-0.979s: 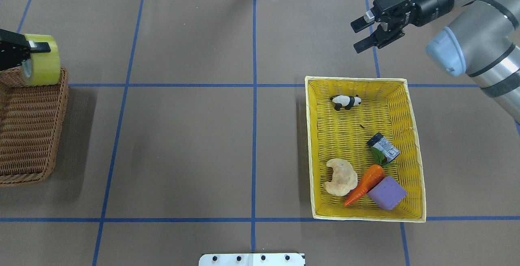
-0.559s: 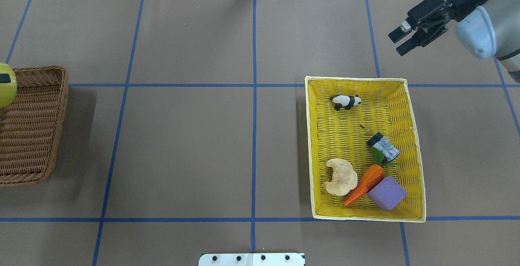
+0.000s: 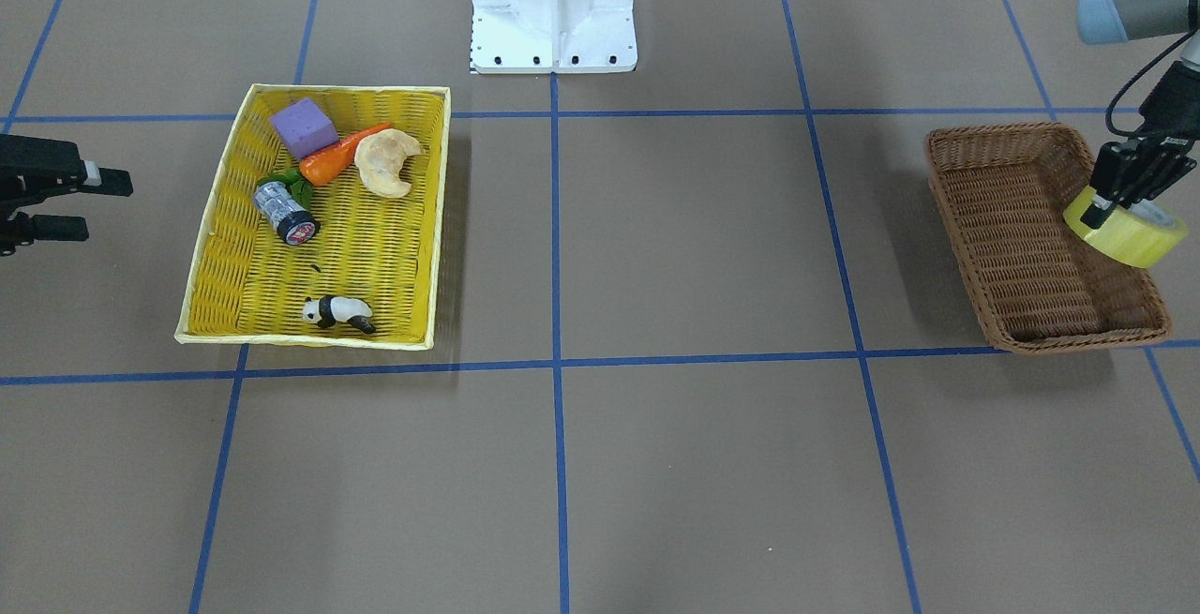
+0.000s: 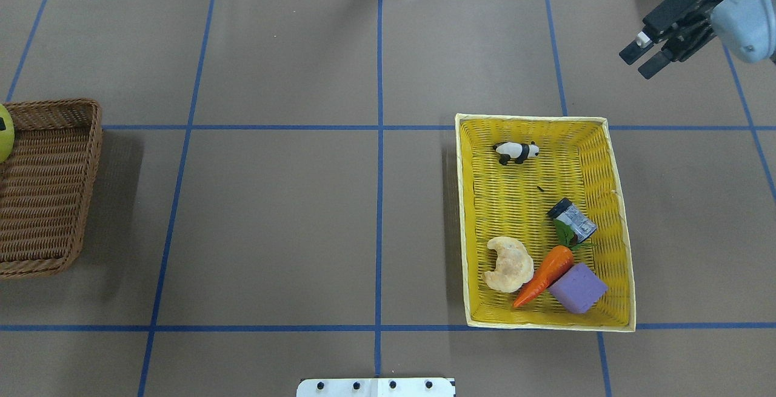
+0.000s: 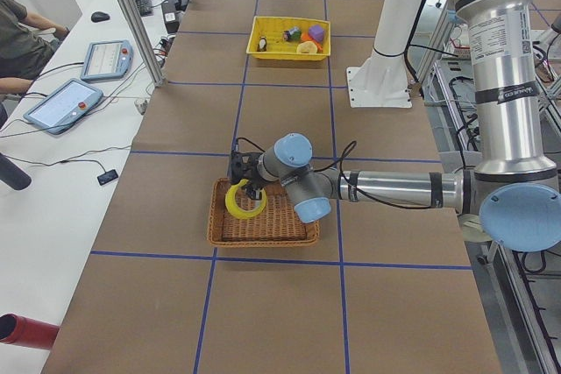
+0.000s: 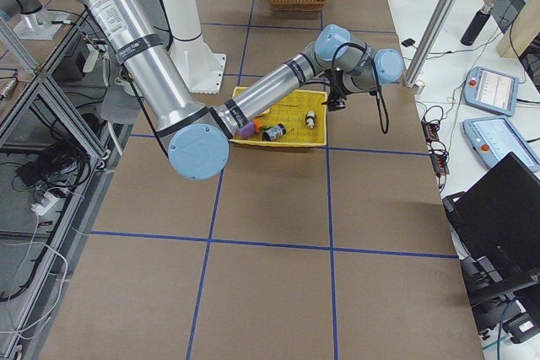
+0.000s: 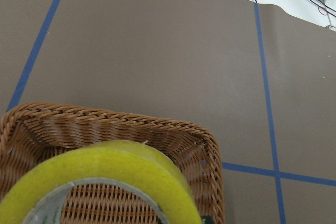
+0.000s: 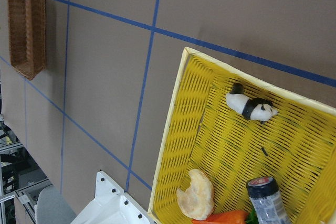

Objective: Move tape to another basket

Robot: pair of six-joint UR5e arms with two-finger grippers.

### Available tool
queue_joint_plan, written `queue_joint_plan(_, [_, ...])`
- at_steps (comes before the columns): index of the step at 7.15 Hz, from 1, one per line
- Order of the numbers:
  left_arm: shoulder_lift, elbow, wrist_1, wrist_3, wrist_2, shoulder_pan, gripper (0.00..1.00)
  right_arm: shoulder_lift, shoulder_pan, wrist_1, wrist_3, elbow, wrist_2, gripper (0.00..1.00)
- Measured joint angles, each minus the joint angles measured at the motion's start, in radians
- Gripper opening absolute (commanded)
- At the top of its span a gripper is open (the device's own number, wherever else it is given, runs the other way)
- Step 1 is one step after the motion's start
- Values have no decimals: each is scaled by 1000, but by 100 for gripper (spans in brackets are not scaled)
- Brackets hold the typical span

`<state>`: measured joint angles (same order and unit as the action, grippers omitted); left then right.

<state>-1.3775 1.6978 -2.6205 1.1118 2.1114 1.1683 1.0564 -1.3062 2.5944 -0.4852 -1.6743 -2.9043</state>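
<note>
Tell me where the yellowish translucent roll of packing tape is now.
The yellowish translucent tape roll is at the front-facing view's far right, on the robot's left, held by the left pincer over the outer rim of the dark brown wicker basket.

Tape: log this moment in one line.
tape: in left hand | place: over basket edge, unreleased | right hand: open, empty

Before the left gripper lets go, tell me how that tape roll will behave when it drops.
The tape is a round ring held tilted in the left gripper, so it may roll or tip flat on landing. It shows no squashing under the grip, so it is probably stiff. The basket has raised woven walls that should stop it.
</note>
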Motion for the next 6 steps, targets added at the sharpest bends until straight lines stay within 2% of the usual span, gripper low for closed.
queue_joint_plan(2, [-9,0,126,-1,1,-26,0,4,-12,-76,109,1,123,90])
queue_joint_plan(3, [-26,3,192,0,4,-47,0,15,-12,-178,210,1,198,89])
queue_joint_plan(5, [-82,6,330,3,3,-103,0,67,-3,-389,380,3,274,90])
queue_joint_plan(6, [-104,6,394,2,-1,-137,0,82,5,-447,414,7,309,90])
